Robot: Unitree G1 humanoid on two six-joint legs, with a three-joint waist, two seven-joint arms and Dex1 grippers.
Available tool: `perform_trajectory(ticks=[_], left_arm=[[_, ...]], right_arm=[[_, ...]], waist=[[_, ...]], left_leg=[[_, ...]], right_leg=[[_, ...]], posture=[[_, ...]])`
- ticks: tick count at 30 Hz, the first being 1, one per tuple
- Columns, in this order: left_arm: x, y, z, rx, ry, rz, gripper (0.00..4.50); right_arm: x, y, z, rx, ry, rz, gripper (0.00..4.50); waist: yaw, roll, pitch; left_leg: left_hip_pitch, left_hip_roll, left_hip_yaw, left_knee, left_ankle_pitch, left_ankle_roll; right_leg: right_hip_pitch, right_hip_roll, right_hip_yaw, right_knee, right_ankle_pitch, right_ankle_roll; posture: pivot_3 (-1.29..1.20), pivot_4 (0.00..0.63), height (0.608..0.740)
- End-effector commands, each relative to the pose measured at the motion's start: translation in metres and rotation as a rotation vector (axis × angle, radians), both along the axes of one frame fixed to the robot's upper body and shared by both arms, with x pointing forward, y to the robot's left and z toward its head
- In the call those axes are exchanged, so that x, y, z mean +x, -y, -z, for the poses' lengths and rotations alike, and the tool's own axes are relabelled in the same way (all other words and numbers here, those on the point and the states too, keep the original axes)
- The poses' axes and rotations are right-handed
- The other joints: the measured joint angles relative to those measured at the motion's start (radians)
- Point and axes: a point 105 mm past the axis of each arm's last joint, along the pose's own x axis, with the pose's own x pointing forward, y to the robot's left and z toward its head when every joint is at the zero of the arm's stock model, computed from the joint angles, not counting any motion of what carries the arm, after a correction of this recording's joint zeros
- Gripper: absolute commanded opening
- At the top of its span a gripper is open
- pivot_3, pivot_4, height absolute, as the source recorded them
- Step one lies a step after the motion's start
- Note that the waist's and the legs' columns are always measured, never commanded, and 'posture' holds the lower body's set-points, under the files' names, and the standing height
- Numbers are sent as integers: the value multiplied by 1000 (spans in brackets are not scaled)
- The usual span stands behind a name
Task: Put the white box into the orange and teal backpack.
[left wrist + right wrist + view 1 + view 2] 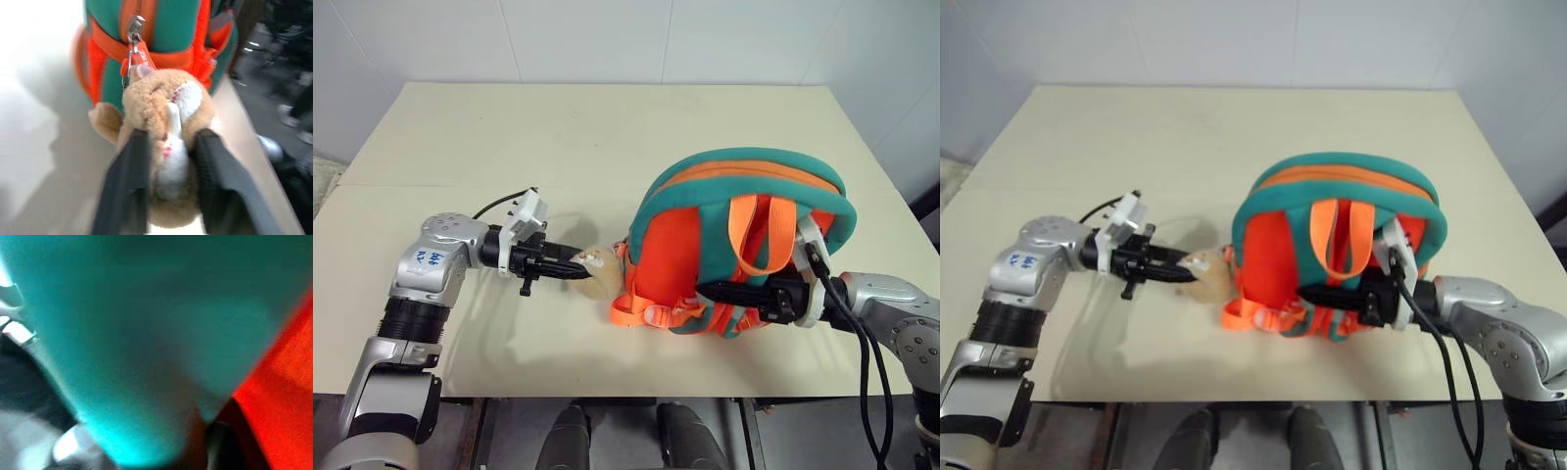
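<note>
The small rounded orange backpack with teal padded trim (744,235) stands on the pale beige rectangular table (558,137), on the robot's right half of it and close to the near edge. Its orange webbing handle loop (754,235) hangs down over the orange side that faces the camera, and orange webbing straps with a buckle (641,313) lie on the table at its lower left corner. The flat white box is not seen outside the backpack, and I cannot tell if it is inside. A tan plush hamster toy (592,271) hangs from the zipper pull (135,29) on the backpack's left side and is held up off the table just beside the backpack. The left gripper (570,267) reaches toward the backpack from the left, almost level; its two black fingers (128,181) stand apart with the hamster toy between them, both touching its fur, but how firm the hold is I cannot tell. The right gripper (720,292) comes from the right and lies across the lower front of the backpack, against the teal and orange fabric. In the right wrist view the teal padding (146,333) is very close, and I cannot tell if those fingers are apart or together.
</note>
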Motion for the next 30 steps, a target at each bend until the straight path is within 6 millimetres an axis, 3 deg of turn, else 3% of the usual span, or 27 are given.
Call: perform_trajectory(ticks=[1, 7, 8, 13, 17, 22, 30], left_arm=[[-12, -5, -22, -31, 81, -1, 2587], [-26, -13, -24, -47, 86, -35, 4427], [-29, -15, -23, -44, 75, -34, 4471], [-29, -20, -23, -51, 92, -60, 4471], [-29, -29, -14, -31, 111, -82, 4471], [-25, -43, -10, -38, 136, -124, 4471], [-24, -45, -5, -12, 148, -130, 4471]], right_arm=[[-3, 5, -21, -17, 183, 46, 2284], [-18, 29, -27, -79, 233, 134, 4334], [-22, 35, -24, -98, 217, 146, 4427], [-27, 55, -17, -156, 197, 193, 4427], [-27, 88, 2, -240, 164, 275, 4427], [-11, 115, 5, -309, 236, 345, 4427], [1, 107, 4, -334, 221, 263, 4427]], waist=[[0, 0, 0], [3, 0, 0], [2, 0, 0], [1, 0, 0], [1, 0, 0], [-3, 0, 0], [-2, 0, 0]], left_leg=[[0, 0, 0, 0, 0, 0], [0, 0, 0, 0, 0, 0], [0, 0, 0, -1, 0, 0], [1, 0, 0, -1, 1, 1], [2, 0, 1, -1, 2, 2], [3, 0, 4, -1, 2, 3], [3, 1, 5, -1, 4, 4]], right_leg=[[0, 0, 0, 0, 0, 0], [1, 0, 0, -1, 0, 0], [1, 0, 0, -1, 0, 0], [1, 0, 0, -2, 0, -1], [2, 0, 0, -2, 0, -2], [3, 0, 3, -8, 1, -7], [3, 0, 4, -9, 0, -12]], posture=[[0, 150, 740], [0, 150, 740], [0, 150, 740], [0, 150, 740], [0, 150, 740], [0, 150, 740], [0, 150, 740]])
